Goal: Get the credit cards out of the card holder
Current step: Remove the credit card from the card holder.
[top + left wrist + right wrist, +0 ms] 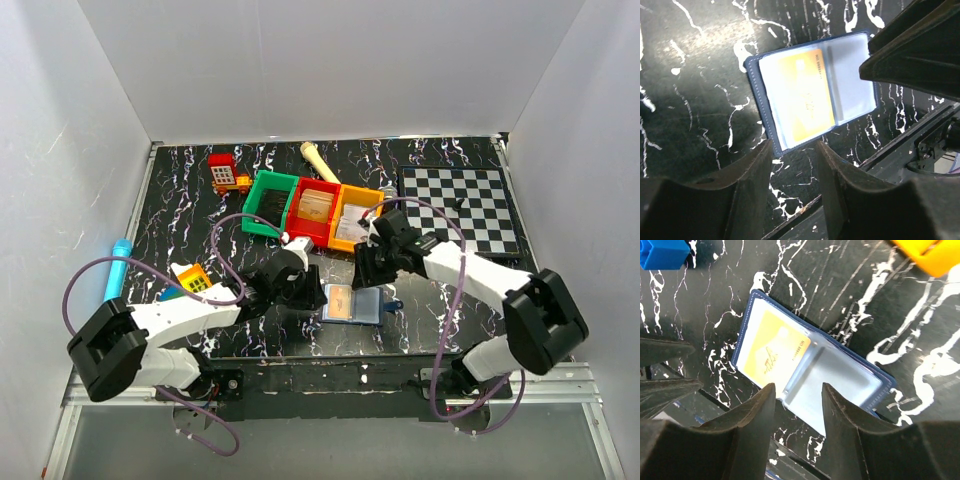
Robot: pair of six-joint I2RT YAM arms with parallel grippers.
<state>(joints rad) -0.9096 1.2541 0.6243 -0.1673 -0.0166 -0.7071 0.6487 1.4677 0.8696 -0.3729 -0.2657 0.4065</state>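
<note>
Open card holder lies flat on bench, orange card in one sleeve, just ahead of left tool and right tool. Both tools released, grasping nothing.

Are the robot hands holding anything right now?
No. The card holder lies open on the table, and the left gripper and right gripper hover open at its edges, gripping nothing.

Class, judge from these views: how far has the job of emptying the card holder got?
Done: the card holder lies open on the table. In hand: the left gripper and right gripper hang open above it, gripping nothing. Left: the orange card sits inside and must come out; the other sleeve looks empty.
</note>
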